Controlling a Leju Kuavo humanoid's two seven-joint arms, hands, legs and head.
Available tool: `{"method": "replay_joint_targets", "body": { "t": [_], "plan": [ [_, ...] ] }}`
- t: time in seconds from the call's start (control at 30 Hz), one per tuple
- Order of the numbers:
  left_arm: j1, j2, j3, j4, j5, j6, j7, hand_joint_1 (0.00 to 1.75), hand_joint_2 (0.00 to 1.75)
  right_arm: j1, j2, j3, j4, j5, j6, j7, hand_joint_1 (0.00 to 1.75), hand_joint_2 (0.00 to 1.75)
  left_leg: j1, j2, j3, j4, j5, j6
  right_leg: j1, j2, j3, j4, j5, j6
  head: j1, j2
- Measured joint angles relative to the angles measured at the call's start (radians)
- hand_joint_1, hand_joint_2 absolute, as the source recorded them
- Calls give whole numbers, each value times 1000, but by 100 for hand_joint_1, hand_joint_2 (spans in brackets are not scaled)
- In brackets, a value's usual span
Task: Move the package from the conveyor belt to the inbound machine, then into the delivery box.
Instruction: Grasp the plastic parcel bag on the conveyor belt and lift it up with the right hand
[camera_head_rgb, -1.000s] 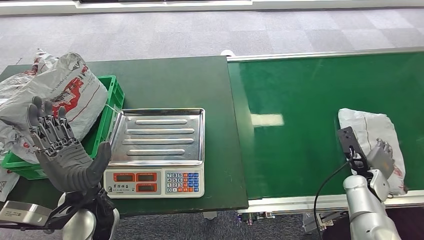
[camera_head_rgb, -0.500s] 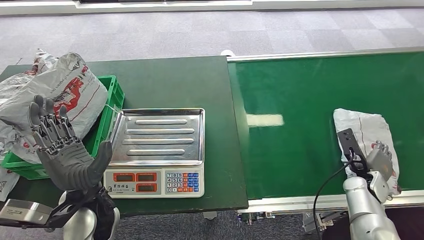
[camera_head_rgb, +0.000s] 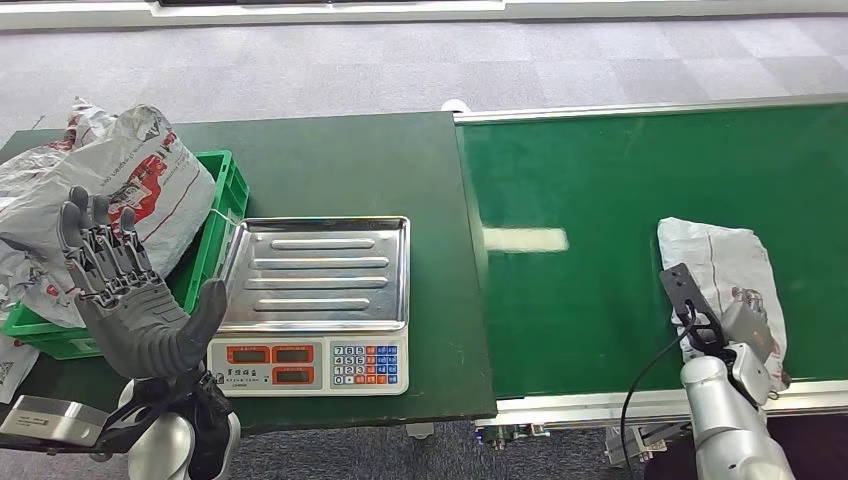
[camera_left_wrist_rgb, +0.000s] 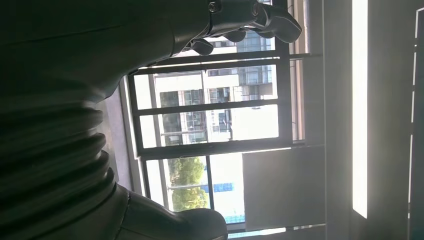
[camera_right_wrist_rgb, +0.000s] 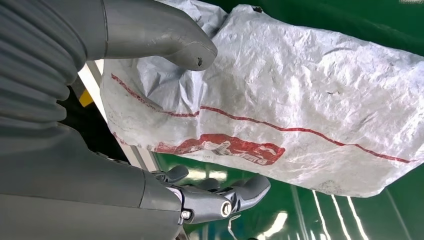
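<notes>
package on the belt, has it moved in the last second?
Yes. The package has shifted left along the green conveyor belt, toward the scale, judged against the belt's fixed near rail. The right hand moved left with it.

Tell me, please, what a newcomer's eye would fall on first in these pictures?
Probably the left hand, raised open-palmed with fingers spread in front of the green crate, which is piled with grey packages. Next, the shiny steel scale at the middle of the dark table, and the lone crumpled package on the green conveyor belt, with the right hand over its near end.
</notes>
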Motion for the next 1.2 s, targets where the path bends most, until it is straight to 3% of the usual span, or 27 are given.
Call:
{"method": "replay_joint_targets", "body": {
  "t": [1.0,1.2],
  "plan": [
    [16,-6,12,-11,0,8,0,0,175,75,31,35,-77,74,93,50,0,175,0,-1,-5,0,0,0,0,-1,0,0,0,0,0,0],
    [14,-9,16,-12,-7,7,3,0,175,108,37,61,-110,132,231,124,0,175,0,-1,0,0,0,0,0,-1,0,0,0,0,0,0]
  ]
}}
